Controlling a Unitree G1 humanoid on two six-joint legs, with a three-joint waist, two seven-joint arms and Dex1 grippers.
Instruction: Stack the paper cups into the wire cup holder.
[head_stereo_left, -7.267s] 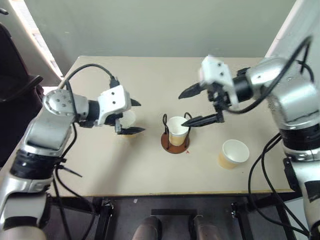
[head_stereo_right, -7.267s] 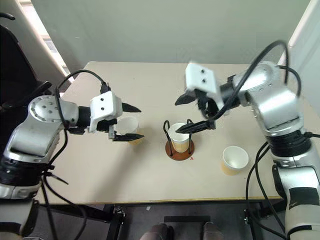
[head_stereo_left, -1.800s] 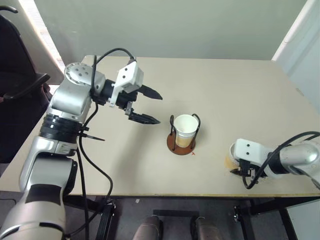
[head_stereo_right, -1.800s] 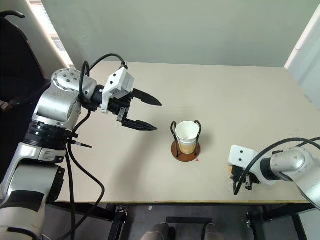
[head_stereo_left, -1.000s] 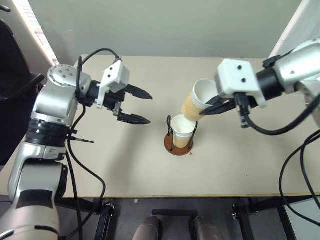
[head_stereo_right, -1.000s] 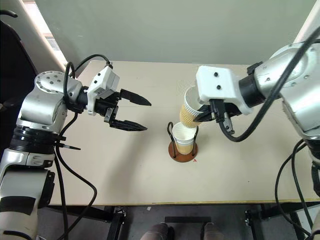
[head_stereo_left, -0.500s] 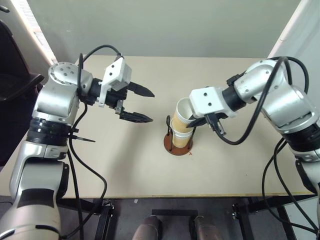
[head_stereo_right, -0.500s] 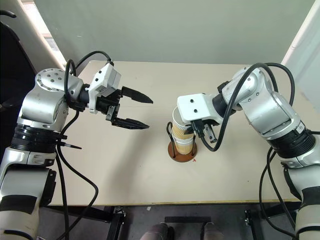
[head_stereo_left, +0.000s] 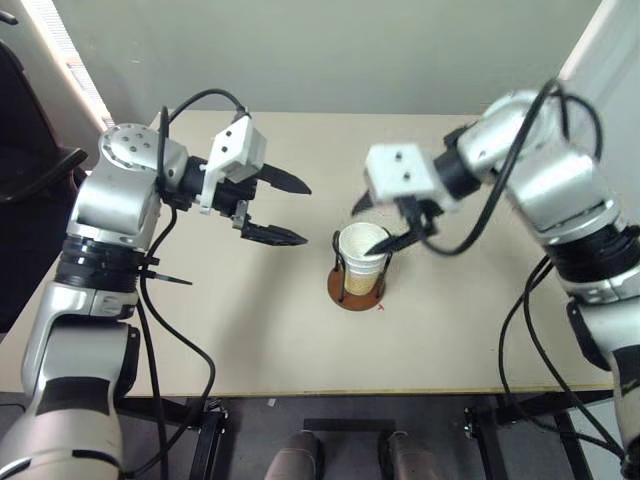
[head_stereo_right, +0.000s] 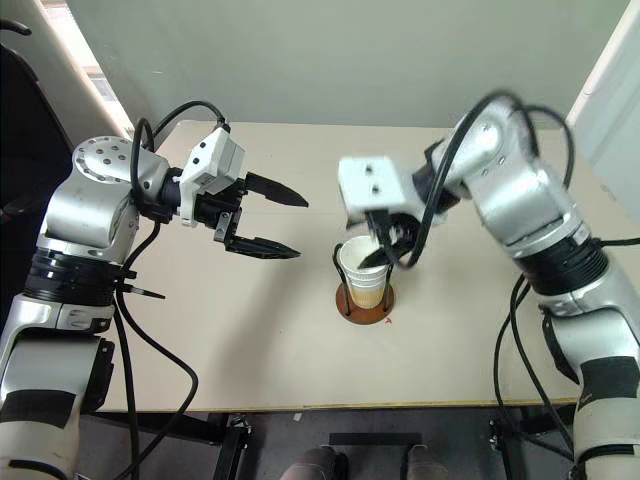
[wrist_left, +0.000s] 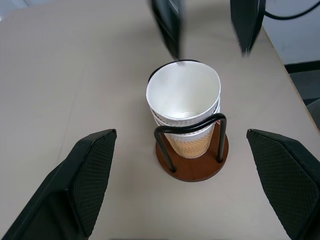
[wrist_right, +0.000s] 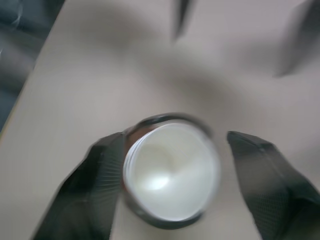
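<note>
Right wrist view: paper cups (wrist_right: 172, 172) nested between spread right end effector (wrist_right: 175, 170) fingers.

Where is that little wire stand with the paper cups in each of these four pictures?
Left eye view: wire cup holder, table centre, under the right gripper.
Right eye view: centre.
Left wrist view: middle.
Right wrist view: between its own fingers.
Shared landmark: the paper cups stacked inside.

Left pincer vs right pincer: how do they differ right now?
The left pincer hangs off to the side of the wire cup holder; the right pincer sits right above the stacked paper cups. The left looks steady, the right is motion-blurred. Both are open and hold nothing.
</note>
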